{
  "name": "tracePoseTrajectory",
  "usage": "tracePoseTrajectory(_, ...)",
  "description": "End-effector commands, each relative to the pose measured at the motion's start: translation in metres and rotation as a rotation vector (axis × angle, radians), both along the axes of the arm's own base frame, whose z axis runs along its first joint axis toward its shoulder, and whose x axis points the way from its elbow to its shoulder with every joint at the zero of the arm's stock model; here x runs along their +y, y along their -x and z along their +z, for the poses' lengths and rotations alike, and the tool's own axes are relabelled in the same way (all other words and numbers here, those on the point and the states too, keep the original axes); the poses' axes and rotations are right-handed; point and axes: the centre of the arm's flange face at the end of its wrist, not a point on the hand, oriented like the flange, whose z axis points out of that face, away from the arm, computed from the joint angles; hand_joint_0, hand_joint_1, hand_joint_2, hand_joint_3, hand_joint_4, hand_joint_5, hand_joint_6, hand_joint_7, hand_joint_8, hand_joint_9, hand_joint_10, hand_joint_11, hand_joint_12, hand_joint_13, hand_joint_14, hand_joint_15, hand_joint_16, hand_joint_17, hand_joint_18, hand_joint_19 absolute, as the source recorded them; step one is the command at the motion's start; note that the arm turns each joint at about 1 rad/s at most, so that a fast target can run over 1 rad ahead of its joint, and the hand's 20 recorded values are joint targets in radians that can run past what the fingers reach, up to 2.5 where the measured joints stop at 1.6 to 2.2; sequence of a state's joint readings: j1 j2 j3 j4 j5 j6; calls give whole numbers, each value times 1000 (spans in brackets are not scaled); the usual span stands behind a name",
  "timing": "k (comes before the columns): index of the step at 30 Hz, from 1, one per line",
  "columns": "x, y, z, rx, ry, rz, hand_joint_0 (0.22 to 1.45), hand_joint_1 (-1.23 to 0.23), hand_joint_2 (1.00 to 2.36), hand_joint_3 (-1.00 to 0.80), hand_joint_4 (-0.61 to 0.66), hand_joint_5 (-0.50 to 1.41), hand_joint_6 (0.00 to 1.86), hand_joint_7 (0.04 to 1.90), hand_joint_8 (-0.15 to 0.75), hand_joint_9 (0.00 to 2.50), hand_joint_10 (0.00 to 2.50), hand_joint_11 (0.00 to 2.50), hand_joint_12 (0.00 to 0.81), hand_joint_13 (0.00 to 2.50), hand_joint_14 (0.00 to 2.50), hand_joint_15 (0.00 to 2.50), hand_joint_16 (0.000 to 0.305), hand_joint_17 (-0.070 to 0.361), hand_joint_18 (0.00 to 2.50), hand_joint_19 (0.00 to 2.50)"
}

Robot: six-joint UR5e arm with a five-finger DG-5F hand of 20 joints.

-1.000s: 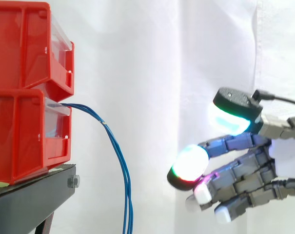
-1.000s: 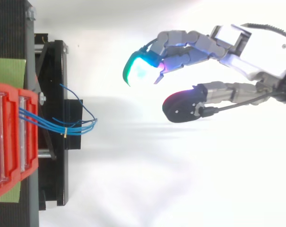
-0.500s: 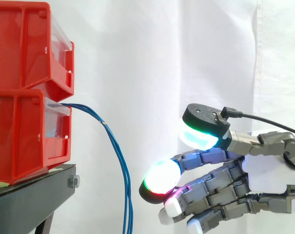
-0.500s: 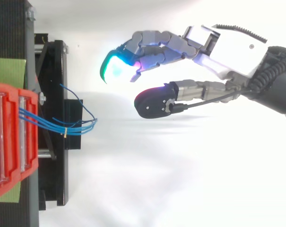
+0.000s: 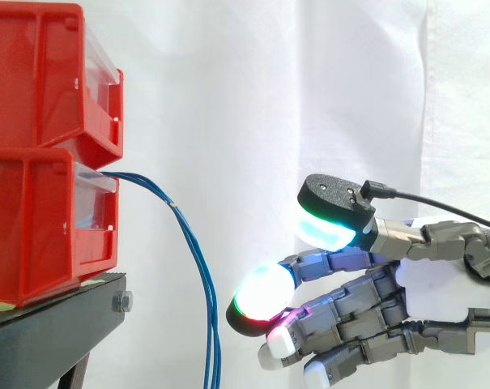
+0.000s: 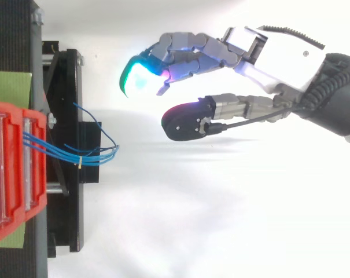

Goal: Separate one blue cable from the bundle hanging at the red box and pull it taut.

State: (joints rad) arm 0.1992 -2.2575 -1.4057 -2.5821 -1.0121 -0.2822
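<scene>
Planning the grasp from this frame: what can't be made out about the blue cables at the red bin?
Blue cables: lower ends cut off by the side view's bottom edge.
Their start: hidden inside the lower red bin, both views.
Strand count: strands overlap in the side view, too thin.

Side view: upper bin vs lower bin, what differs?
The blue cables come out at the front of the lower bin; none come from the upper bin. The lower bin sits on the black stand; the upper bin is stacked on top of the lower bin. Both are red with a clear front panel.
</scene>
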Motion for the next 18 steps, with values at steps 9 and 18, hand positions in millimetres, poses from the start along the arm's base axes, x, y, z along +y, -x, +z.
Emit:
tracePoseTrajectory(9,0,-11,-3,-17,3,-4,558,-501,1000,-500,217,-171,503,1022,239,670,19,595,283,396,10,235,42,94,396,578)
tracePoseTrajectory(18,2,-13,-1,-35,15,4,554,-498,1000,-500,222,-171,503,1022,240,667,19,594,282,392,9,237,42,95,396,579)
